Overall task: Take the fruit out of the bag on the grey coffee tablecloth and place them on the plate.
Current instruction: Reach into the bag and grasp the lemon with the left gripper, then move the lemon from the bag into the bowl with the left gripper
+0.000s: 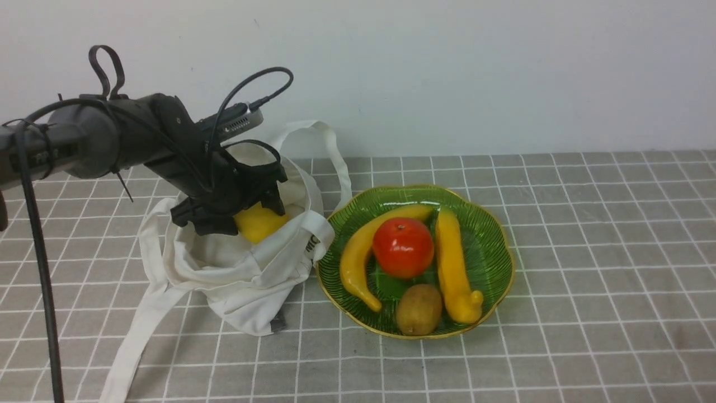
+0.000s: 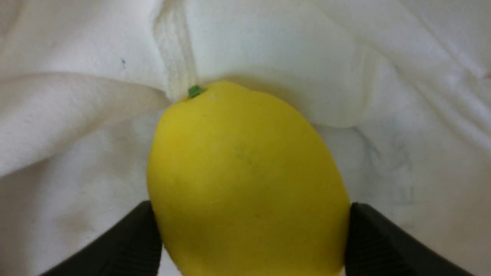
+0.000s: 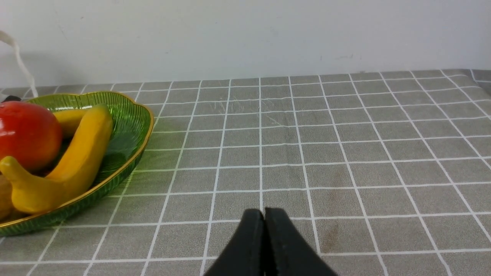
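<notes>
Clamping the bright yellow egg-shaped lemon (image 2: pixel 245 165) across its wide middle with the left gripper (image 2: pixel 249 245), at the mouth of the off-white canvas bag (image 1: pixel 246 280). Likely light, firm, smooth; slippery nearer the ends.

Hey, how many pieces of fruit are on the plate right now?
4 on the plate: left banana, red fruit in the middle, right banana, and kiwi at the near edge. Something small could hide under them.
</notes>
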Available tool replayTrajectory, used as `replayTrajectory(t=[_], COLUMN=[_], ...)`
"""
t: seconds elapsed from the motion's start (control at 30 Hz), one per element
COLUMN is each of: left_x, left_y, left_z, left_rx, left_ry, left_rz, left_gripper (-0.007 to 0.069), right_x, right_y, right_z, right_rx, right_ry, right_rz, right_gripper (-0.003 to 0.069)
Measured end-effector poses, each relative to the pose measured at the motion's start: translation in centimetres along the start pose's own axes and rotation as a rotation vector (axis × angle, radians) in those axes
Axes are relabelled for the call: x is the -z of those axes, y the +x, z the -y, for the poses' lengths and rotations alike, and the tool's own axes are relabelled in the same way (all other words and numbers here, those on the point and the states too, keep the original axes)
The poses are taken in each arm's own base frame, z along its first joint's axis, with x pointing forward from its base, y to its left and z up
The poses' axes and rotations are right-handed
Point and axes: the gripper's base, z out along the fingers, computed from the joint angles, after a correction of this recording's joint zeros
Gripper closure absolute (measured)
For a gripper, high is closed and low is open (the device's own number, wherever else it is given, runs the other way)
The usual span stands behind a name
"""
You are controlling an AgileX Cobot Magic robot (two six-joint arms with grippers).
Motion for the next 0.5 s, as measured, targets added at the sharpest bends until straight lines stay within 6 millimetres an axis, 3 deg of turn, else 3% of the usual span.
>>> replayTrajectory(t=[0.17,0.3,0.5], left_x=[2.9,8.0,13.1], left_y=[-0.2,-0.5,1.3], left_z=[0.0,0.8,2.7], left_rx=[-0.113,-0.184,-0.29], left_ry=[-0.061,-0.077,-0.063], left_rz=[0.005,0.068,0.043], left_gripper=[0.0073,0.0073,0.0073], right_x=[0.0,0.0,0.0], right_y=[0.0,0.0,0.0], right_z=[0.0,0.0,0.0], right_rx=[0.0,0.0,0.0], right_ry=[0.0,0.0,0.0], right_rz=[0.0,0.0,0.0], right_gripper=[0.0674,0.0674,0.0674])
